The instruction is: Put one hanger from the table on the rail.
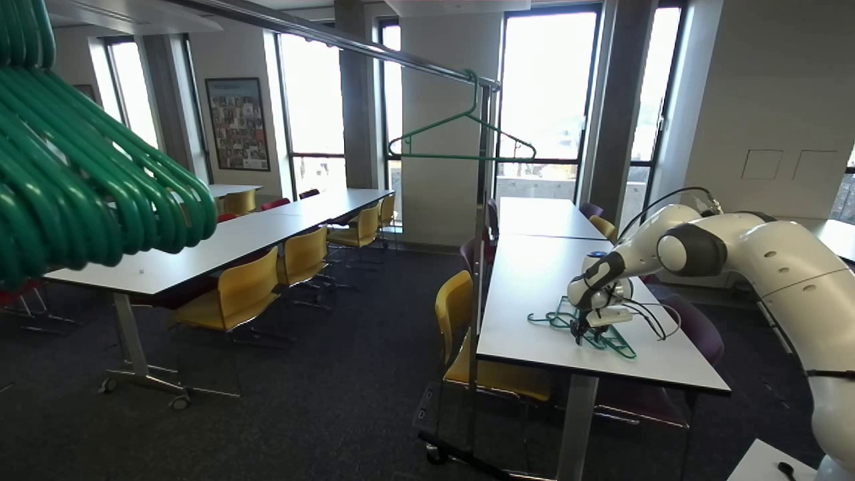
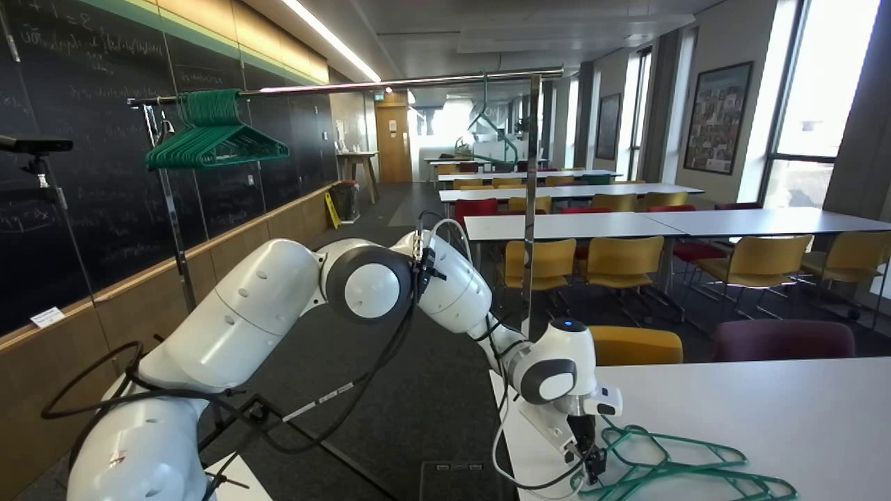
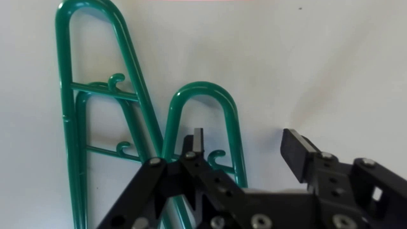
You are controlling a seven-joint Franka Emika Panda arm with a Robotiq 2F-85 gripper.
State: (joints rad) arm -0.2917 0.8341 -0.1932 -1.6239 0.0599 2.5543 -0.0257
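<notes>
Overlapping green hangers lie flat on the white table [image 1: 521, 287], in both exterior views. Three hanger ends show in the wrist view. My gripper [image 3: 241, 135] is open and low over the table, at the hangers [image 1: 621, 345]. In the wrist view its left finger stands within the end loop of the rightmost hanger [image 3: 234, 127]. Its right finger is outside that loop, so one bar lies between the fingers, not pinched. The gripper body hides the rest of this hanger. The rail [image 1: 374, 48] runs high above, also in an exterior view [image 2: 390, 85].
One green hanger [image 1: 441, 157] hangs near the rail's end by an upright [image 2: 532, 209]. A bunch of green hangers [image 2: 216, 142] hangs at the opposite end and looms close in an exterior view [image 1: 100, 180]. Yellow chairs [image 1: 454, 307] and purple chairs [image 1: 695, 321] flank the table.
</notes>
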